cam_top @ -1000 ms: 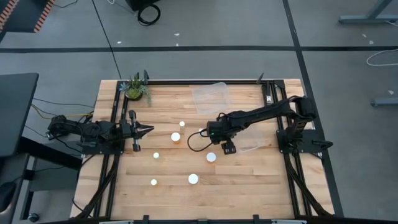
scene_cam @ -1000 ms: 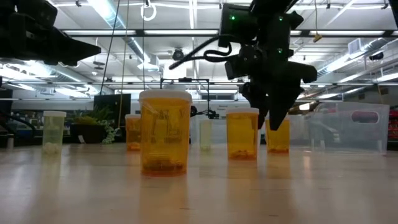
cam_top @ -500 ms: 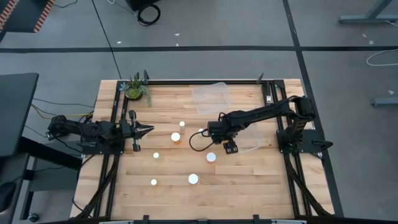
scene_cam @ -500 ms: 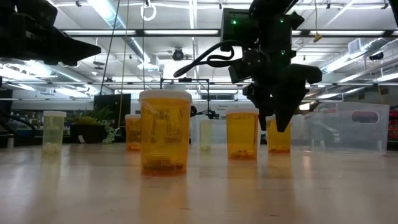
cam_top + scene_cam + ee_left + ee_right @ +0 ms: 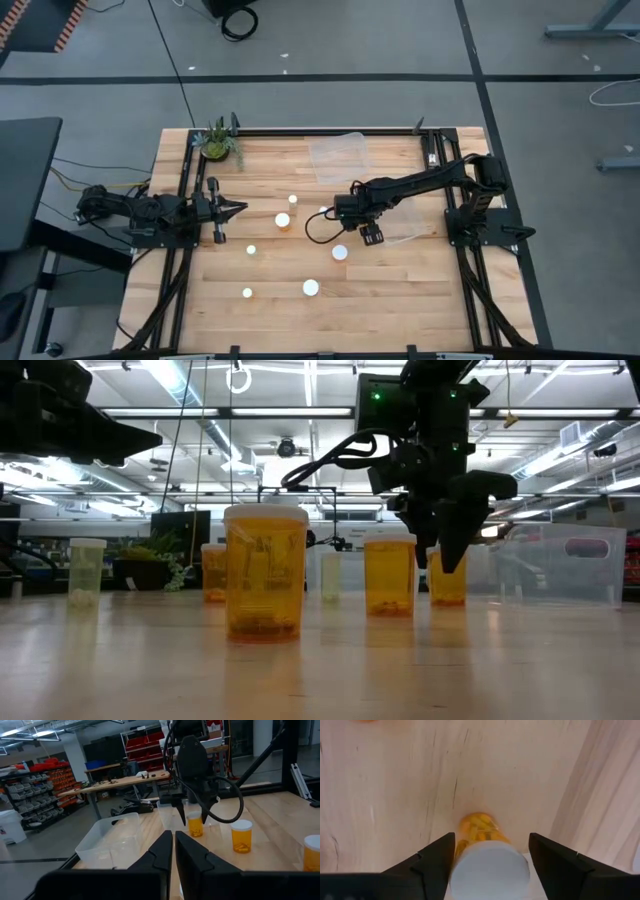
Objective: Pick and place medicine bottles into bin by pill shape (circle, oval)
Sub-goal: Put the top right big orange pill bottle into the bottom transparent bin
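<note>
Several amber medicine bottles with white caps stand upright on the wooden table, among them ones in the high view. My right gripper is open and points down over one bottle. Its fingers stand on either side of the white cap, and I cannot tell whether they touch it. In the low view this gripper covers the top of that bottle. My left gripper is shut and empty at the table's left side.
A clear bin stands at the far middle and another just right of my right gripper. A small plant is at the far left corner. A dark cable loops beside the right wrist.
My right gripper has shifted a little toward the table's right edge above the bottle and has turned slightly at the wrist, so its fingers hang straighter. The bottles have stayed in place.
</note>
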Available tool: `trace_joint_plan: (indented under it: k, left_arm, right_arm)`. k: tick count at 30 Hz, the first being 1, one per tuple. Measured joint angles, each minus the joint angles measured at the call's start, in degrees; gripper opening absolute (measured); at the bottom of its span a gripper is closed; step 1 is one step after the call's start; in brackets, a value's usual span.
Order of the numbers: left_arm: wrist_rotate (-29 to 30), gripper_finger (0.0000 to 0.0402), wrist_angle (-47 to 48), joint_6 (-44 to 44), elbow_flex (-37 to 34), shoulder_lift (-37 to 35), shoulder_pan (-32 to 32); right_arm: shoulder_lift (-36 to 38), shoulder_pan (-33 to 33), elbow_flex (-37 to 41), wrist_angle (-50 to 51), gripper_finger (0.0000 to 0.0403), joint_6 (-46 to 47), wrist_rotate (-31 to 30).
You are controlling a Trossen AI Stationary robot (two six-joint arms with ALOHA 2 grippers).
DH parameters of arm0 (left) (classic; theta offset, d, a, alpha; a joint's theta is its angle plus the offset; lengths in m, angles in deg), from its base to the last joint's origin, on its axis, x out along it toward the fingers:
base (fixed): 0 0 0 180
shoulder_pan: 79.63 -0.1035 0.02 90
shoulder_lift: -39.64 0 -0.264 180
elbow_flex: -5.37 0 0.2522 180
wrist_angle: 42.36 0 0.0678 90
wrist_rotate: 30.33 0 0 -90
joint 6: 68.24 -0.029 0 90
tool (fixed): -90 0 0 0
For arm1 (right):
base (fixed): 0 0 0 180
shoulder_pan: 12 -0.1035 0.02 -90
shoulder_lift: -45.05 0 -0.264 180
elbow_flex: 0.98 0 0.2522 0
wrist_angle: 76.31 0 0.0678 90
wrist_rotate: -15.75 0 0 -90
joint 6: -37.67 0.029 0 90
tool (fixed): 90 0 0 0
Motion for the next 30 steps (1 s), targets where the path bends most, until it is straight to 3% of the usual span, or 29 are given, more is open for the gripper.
trace_joint_plan:
  k: [9, 30]
  left_arm:
    - [0.0, 0.0038, 0.0, 0.0, 0.0, 0.0, 0.0]
    - [0.0, 0.0035, -0.1, 0.0, 0.0, 0.0, 0.0]
  right_arm:
    - [0.0, 0.0, 0.0, 0.1, 0.0223, -1.1, 0.0]
    - [0.0, 0.0, -13.0, 10.9, 0.0223, -2.2, -2.5]
